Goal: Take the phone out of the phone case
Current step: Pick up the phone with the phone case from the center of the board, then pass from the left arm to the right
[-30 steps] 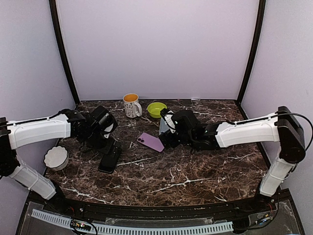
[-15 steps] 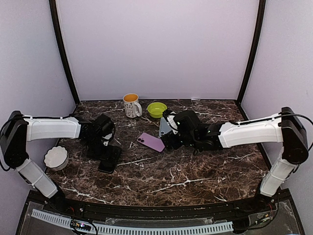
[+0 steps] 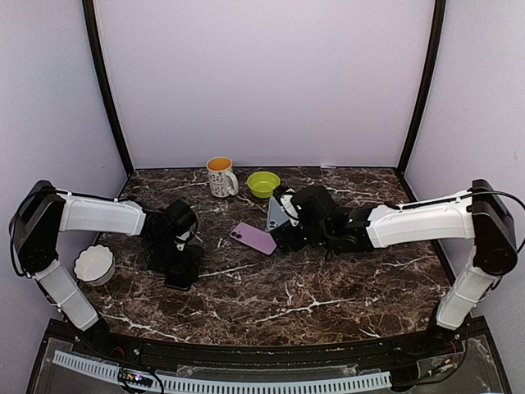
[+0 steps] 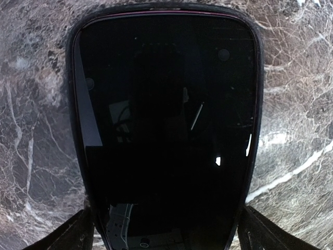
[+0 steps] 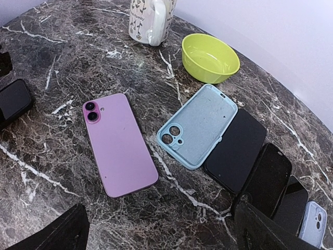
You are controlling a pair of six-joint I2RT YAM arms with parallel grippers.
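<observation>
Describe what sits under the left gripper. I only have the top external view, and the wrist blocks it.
Observer: The left wrist view shows a black phone lying screen up, with a dark rim around it that is probably its case.
Operator: Report that gripper's jaws.
Observer: The left gripper is open. Its fingers stand on either side of the phone's near end, and I cannot tell whether they touch it.
Operator: Read me the right wrist view.
Observer: It shows a row of dark phones lying beside an empty light blue case. Your view hides those phones.
</observation>
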